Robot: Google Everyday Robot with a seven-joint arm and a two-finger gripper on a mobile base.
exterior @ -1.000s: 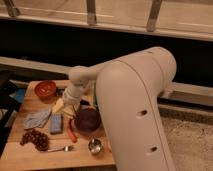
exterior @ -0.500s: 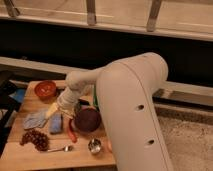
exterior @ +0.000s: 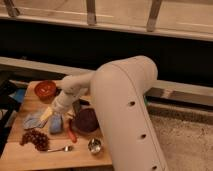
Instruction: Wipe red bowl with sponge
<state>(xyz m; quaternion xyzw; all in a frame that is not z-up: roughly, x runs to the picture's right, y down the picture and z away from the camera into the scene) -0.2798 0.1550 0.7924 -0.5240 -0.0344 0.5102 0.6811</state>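
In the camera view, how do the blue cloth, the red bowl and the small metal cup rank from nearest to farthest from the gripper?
The gripper hangs over the left part of the wooden table.
1. Blue cloth: just below it in the picture, slightly to the right.
2. Red bowl: behind it, at the back left corner.
3. Metal cup: at the front edge, well off to the right.

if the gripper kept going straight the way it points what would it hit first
Probably the grey-blue cloth just beyond the gripper, which points down and picture-left over the wooden table. The red bowl lies off that line, farther back. Depth is unclear.
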